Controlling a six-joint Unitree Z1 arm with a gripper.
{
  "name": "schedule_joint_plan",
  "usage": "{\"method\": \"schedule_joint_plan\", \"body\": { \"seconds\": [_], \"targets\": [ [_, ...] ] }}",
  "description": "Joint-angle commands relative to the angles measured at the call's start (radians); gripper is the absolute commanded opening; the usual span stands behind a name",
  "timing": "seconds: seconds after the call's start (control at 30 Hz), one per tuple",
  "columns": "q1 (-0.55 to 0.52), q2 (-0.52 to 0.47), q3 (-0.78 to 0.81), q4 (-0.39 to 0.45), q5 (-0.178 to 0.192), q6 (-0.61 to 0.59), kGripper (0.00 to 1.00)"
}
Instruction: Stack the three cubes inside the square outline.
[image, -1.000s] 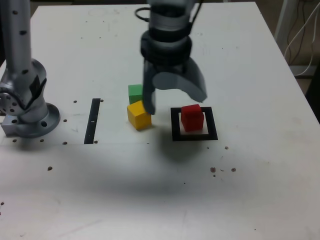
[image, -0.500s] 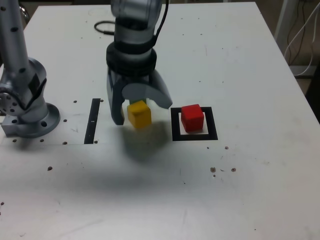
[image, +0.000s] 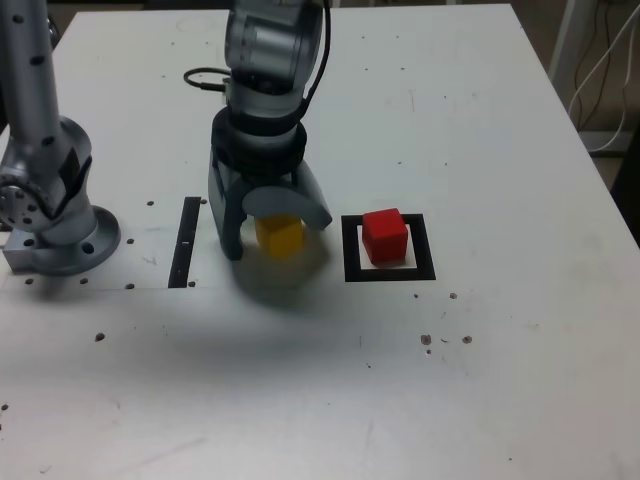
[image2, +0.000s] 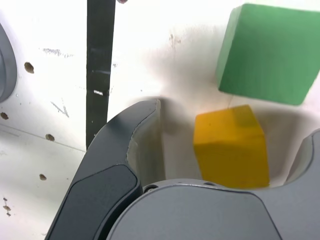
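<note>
Holds the gripper (image: 280, 241) open, low around the yellow cube (image2: 232, 150), with one jaw to either side and a visible gap between each jaw and the cube; grips nothing; comes down from the arm (image: 265, 60) at the far side in the exterior view, with a dark cable (image: 205, 72) looping out to that view's left; shows the yellow cube on the white table (image: 500, 330), left of the square outline (image: 352, 252) in the exterior view, turned at an angle to the green cube (image2: 275, 55); shows the green cube close beside the yellow one in the wrist view, without making clear whether they touch; hides the green cube behind the gripper in the exterior view; shows the red cube (image: 385, 237) inside the black square outline, to the exterior view's right, clear of the gripper; shows the thin black strip (image: 185, 245) between the yellow cube and the grey base (image: 65, 250) at the exterior view's left
</note>
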Motion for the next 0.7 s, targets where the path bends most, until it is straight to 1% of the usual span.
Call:
{"method": "schedule_joint_plan", "body": {
  "seconds": [0.0,0.23,0.37,0.5,0.67],
  "targets": [
    [0.006,0.015,0.001,-0.006,0.002,0.0,0.91],
    [0.007,0.029,-0.004,-0.027,-0.004,0.012,0.81],
    [0.007,0.038,-0.003,-0.046,-0.003,0.017,0.73],
    [0.007,0.045,0.0,-0.058,0.006,0.018,0.63],
    [0.007,0.045,0.001,-0.063,0.021,0.017,0.45]
  ]
}}
